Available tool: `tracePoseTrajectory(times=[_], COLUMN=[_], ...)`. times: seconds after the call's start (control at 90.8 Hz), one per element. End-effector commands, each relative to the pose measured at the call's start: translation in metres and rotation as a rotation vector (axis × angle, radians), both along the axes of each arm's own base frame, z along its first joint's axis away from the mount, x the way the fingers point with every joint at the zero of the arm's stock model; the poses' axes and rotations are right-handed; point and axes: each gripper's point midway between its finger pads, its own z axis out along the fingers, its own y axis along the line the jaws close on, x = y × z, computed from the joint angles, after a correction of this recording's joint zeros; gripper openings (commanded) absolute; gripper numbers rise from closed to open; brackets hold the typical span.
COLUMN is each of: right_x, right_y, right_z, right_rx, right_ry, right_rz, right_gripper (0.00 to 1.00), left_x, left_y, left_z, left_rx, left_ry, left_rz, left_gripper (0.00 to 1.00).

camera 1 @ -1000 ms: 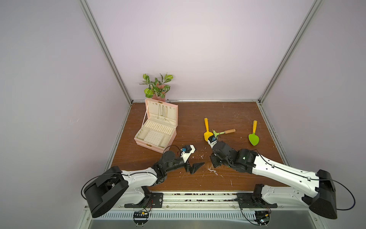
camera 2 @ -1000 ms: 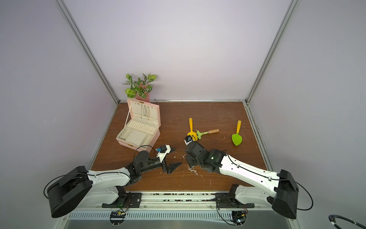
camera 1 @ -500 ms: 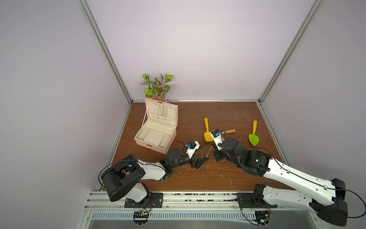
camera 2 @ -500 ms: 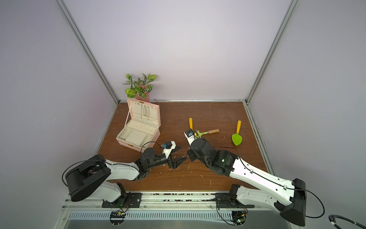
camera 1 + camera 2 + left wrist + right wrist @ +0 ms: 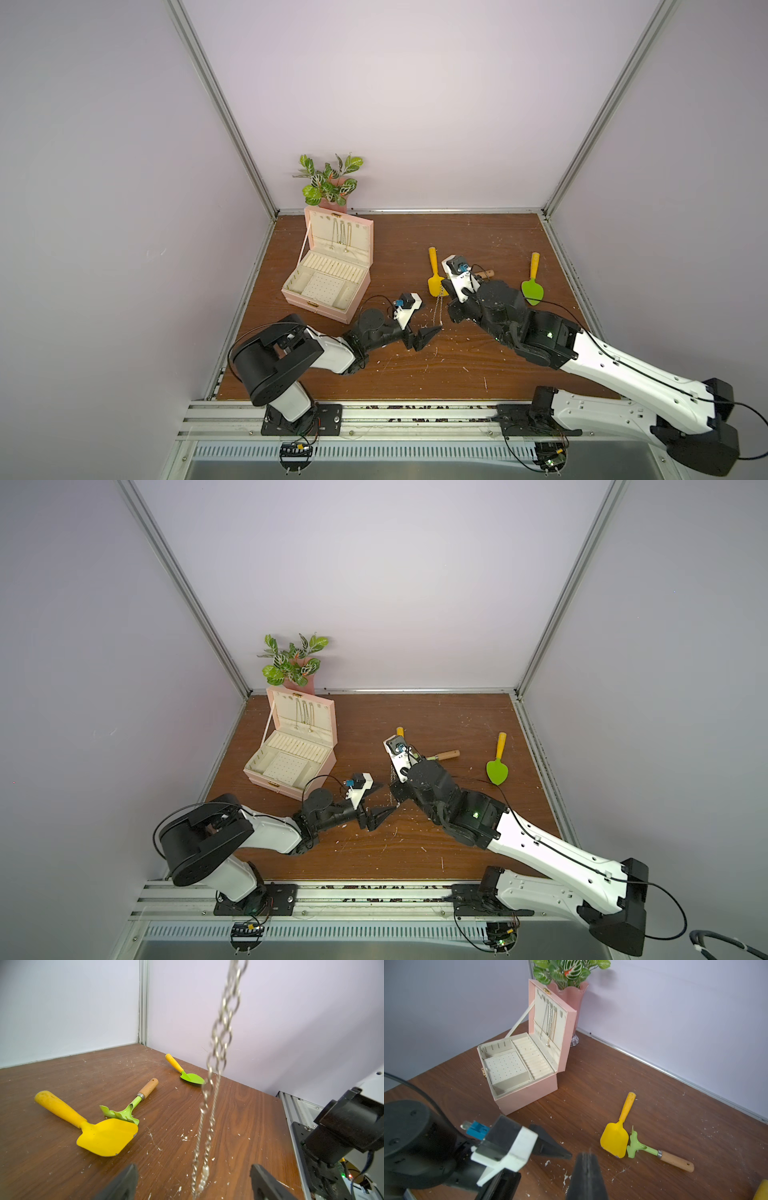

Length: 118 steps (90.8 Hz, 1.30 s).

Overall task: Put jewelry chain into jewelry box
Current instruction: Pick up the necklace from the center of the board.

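Silvery, chunky-linked jewelry chain dangles straight down, doubled, apart from the jewelry box, which sits open: pale pink, lid upright, cream lining showing.

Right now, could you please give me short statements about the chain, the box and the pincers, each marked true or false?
1. The right pincer is shut, and the jewelry chain hangs from it. True.
2. Both pincers are shut. False: the left pincer stands open near the chain's lower end.
3. Thin gold chains hang inside the lid of the jewelry box. True.
4. The jewelry box is closed. False: its lid stands upright, open.
5. The yellow scoop lies on the table next to the green rake. True.
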Motion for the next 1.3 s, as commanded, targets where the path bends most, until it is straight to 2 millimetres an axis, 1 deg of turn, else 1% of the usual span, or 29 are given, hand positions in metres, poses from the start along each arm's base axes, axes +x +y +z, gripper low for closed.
tracePoseTrajectory(times=[0.0,0.187,0.352,0.462,0.605,0.683,0.804,0.837,0.892,0.925,1.024,1.101,1.167,1.233,1.288], right_x=[0.001,0.002,0.001,0.0,-0.001,-0.001,-0.003,-0.003,-0.003,-0.004,-0.004,-0.003,-0.001,0.003,0.008], right_y=[-0.001,0.004,0.009,0.013,0.016,0.016,0.016,0.016,0.016,0.016,0.016,0.015,0.013,0.006,0.0], right_z=[0.042,0.055,0.063,0.066,0.068,0.069,0.071,0.073,0.073,0.074,0.073,0.072,0.069,0.066,0.058], right_rx=[0.083,0.102,0.109,0.116,0.125,0.13,0.139,0.141,0.144,0.147,0.149,0.145,0.139,0.131,0.112], right_ry=[-0.093,-0.118,-0.129,-0.129,-0.129,-0.129,-0.13,-0.131,-0.13,-0.128,-0.122,-0.12,-0.118,-0.116,-0.103], right_rz=[-0.005,0.013,0.035,0.052,0.066,0.069,0.074,0.075,0.077,0.08,0.079,0.067,0.05,0.008,-0.029], right_gripper=[0.0,0.0,0.0,0.0,0.0,0.0,0.0,0.0,0.0,0.0,0.0,0.0,0.0,0.0,0.0], left_x=[-0.001,0.011,0.028,0.027,0.02,0.019,0.019,0.02,0.022,0.024,0.025,0.026,0.026,0.023,0.02], left_y=[-0.01,-0.009,-0.001,-0.002,-0.01,-0.011,-0.014,-0.014,-0.014,-0.013,-0.012,-0.01,-0.008,-0.004,0.0], left_z=[0.009,-0.003,-0.013,-0.015,-0.014,-0.015,-0.016,-0.016,-0.017,-0.017,-0.018,-0.021,-0.022,-0.021,-0.018], left_rx=[-0.017,0.042,0.103,0.105,0.095,0.099,0.113,0.116,0.125,0.13,0.134,0.141,0.143,0.14,0.134], left_ry=[-0.063,-0.117,-0.163,-0.162,-0.159,-0.171,-0.199,-0.203,-0.216,-0.22,-0.219,-0.214,-0.211,-0.205,-0.202], left_rz=[-0.029,0.02,0.118,0.108,0.05,0.038,0.026,0.028,0.037,0.043,0.054,0.068,0.072,0.077,0.079], left_gripper=[0.88,0.85,0.77,0.73,0.64,0.6,0.49,0.43,0.28,0.22,0.13,0.02,0.01,0.01,0.01])
